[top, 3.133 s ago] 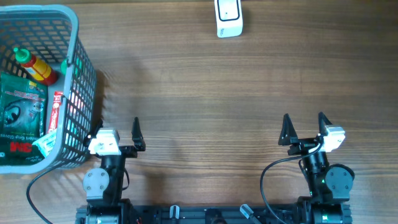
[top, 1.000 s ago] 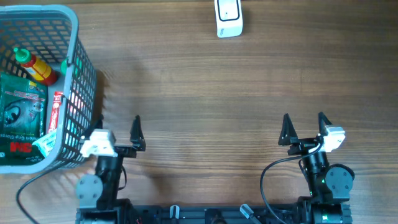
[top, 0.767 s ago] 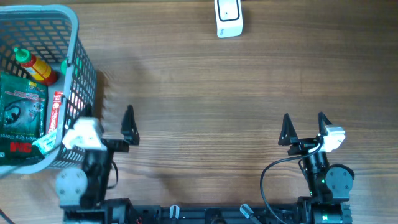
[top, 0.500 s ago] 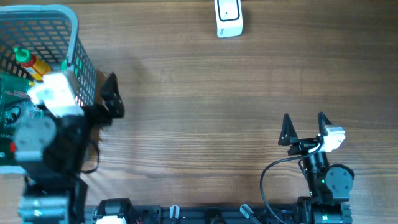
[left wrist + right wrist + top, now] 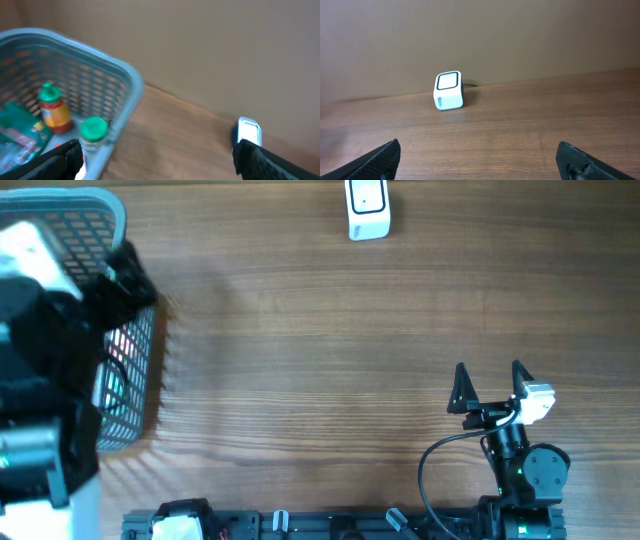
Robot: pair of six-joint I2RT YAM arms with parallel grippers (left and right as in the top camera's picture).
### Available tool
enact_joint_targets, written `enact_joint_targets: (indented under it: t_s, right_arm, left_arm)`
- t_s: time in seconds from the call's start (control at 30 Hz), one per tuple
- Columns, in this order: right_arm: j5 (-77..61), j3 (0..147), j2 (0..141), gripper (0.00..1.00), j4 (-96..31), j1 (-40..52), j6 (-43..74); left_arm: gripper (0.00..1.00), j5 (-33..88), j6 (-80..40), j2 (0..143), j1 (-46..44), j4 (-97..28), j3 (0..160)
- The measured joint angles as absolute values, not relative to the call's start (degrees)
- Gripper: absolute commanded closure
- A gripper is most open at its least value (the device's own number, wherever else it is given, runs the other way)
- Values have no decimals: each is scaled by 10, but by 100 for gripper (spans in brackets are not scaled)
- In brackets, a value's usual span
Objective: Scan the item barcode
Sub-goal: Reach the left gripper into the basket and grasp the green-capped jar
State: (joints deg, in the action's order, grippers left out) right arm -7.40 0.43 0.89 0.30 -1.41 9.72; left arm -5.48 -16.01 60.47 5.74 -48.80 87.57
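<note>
The left gripper has its jaws spread wide with nothing between them, its two dark fingers framing the wrist view at the lower corners. Its arm hangs high over the grey-blue mesh basket at the table's left edge, so close to the overhead camera that it looms large and blurred and covers most of the basket's inside. The right gripper is likewise released and empty, low and level near its base, fingers pointing across the bare wood toward the white scanner, which stands well apart at the far edge with its dark-rimmed window tilted upward. The items to scan lie in the basket, seen from the left wrist: a red-orange sauce bottle with a green cap, upright; a green packet with a red strip beside it; and a green-capped container against the right wall. The view is soft, and no barcode can be made out.
</note>
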Motion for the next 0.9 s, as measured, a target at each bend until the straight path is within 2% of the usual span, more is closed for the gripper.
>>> enact_joint_targets:
  t_s: [0.23,0.5,0.63,0.9]
  right_arm:
    - [-74,4,9,0,3,-14,97]
    - [-74,4,9,0,3,-14,97]
    - [-74,4,9,0,3,-14,97]
    - [-74,4,9,0,3,-14,97]
  left_arm:
    - [0,-85,-266,755,185,-553,1016]
    - [0,-46,-321,898,259,-565,1023]
    - [0,-32,-299,974,259,-580,1023]
    - [0,27,-174,1071,259,-578,1023]
